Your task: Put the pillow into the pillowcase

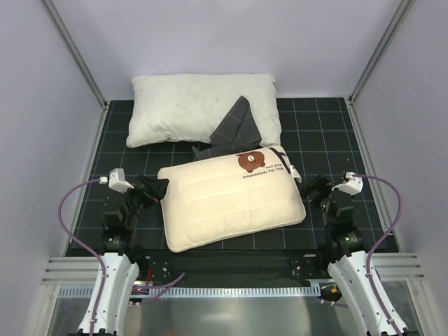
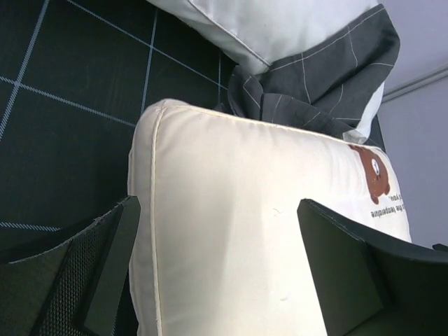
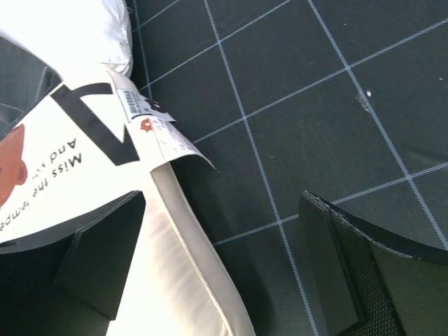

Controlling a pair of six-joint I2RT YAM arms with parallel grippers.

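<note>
The cream pillow (image 1: 231,199) with the bear-face print lies flat in the middle of the mat, bear end toward the back right. The dark grey pillowcase (image 1: 234,129) lies bunched behind it, partly under its far edge and draped onto the white pillow. My left gripper (image 1: 155,189) stands open at the pillow's left edge; in the left wrist view the pillow (image 2: 252,231) fills the space between the fingers and the pillowcase (image 2: 315,84) shows beyond. My right gripper (image 1: 313,189) is open at the right edge, with the pillow's seam (image 3: 189,266) and its tag (image 3: 157,126) between the fingers.
A larger plain white pillow (image 1: 182,105) lies at the back of the black gridded mat (image 1: 322,133). White walls and metal posts close in the sides and back. The arm bases stand at the near edge.
</note>
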